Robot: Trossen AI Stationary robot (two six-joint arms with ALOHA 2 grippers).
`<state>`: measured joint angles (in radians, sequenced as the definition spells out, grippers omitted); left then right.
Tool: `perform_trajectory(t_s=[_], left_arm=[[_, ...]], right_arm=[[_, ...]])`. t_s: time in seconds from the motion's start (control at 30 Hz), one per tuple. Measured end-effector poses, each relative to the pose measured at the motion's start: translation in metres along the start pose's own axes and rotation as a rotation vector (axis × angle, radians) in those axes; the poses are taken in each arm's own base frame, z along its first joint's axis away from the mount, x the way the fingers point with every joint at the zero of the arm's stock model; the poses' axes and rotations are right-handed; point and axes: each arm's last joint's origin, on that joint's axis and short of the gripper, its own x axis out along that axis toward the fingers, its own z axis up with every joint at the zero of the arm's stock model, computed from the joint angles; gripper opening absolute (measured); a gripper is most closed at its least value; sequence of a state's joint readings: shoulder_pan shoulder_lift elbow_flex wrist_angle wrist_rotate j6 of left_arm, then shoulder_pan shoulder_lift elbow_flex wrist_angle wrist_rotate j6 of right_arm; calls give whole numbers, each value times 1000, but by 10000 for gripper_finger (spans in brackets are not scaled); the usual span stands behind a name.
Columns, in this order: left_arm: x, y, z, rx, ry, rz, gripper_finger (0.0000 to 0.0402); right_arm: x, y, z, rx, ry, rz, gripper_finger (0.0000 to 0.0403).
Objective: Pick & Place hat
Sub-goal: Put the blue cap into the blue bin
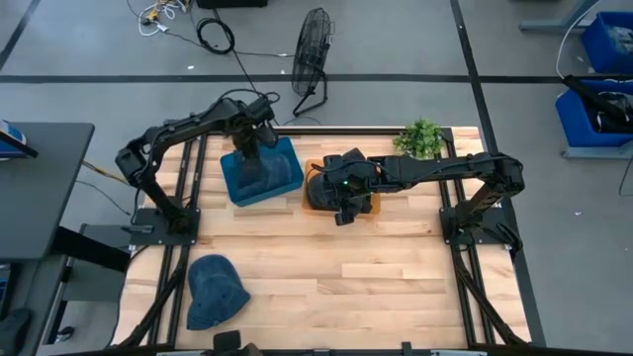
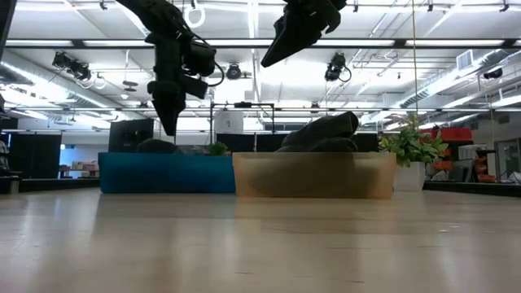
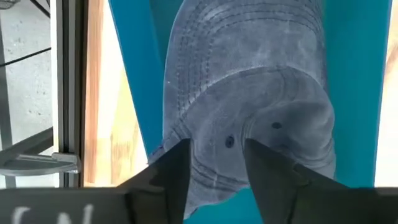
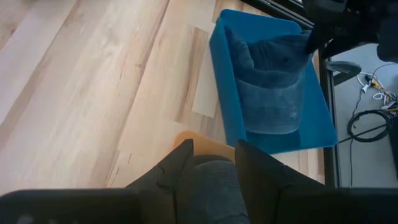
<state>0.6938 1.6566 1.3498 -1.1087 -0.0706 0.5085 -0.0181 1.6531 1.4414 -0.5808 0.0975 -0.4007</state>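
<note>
We see the left gripper (image 1: 249,148) above the blue bin (image 1: 287,174), fingers apart over a denim cap (image 3: 249,93) lying inside, the right gripper (image 1: 341,211) over the orange bin (image 1: 373,206), fingers parted above a dark hat (image 2: 321,134), another blue cap (image 1: 216,290) on the table (image 1: 326,267) near its front left corner.

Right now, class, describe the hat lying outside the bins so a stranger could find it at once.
Start at the wooden table and go to its near left corner, away from the blue bin and orange bin. The blue denim hat lies there on bare wood, the only hat not inside a bin.
</note>
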Motion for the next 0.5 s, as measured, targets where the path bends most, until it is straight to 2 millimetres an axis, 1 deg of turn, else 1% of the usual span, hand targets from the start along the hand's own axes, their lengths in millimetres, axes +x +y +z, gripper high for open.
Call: perform_trajectory(t_s=[0.13,0.27,0.33,0.43,0.5], left_arm=[[-1,-3,1,9,5,-1,178],[-7,-15,5,62,-7,-1,177],[-16,-24,10,104,-24,1,172],[-38,-38,15,134,-48,0,166],[-54,-50,16,122,-67,-25,164]], right_arm=[[0,0,0,0,0,0,121],[0,0,0,-1,1,0,121],[0,0,0,-4,1,0,121],[0,0,-1,-1,5,2,121],[0,0,-1,-2,8,3,121]])
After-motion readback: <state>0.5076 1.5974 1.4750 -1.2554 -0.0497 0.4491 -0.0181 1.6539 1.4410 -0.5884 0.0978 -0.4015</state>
